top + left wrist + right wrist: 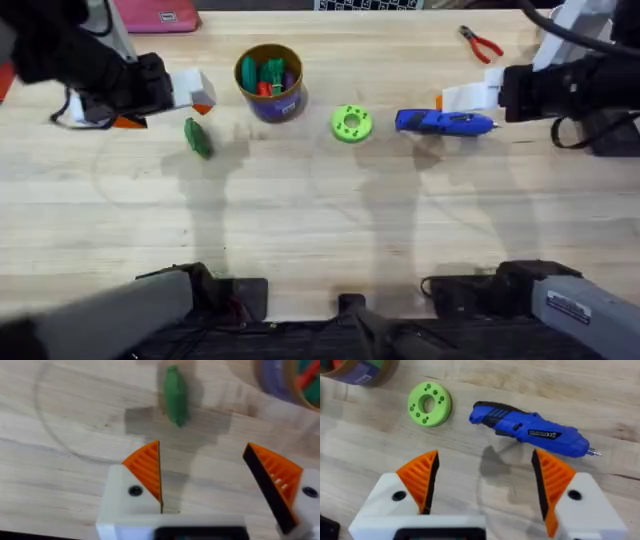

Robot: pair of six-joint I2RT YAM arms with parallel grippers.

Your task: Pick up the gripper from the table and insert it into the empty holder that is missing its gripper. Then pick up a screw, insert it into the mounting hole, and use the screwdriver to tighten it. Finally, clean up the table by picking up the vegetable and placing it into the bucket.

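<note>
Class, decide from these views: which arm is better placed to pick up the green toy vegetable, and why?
Left. The left gripper hangs open just short of the vegetable, and the bucket is nearby. The right gripper faces the screwdriver instead.

Open table [320, 230] is lying bare across the whole near half, giving free passage. Bare wood is surrounding the vegetable [197, 137], with the bucket [269, 82] standing near. The green disc [351, 123] is sitting just beside the screwdriver [443, 122], narrowing that gap.
</note>
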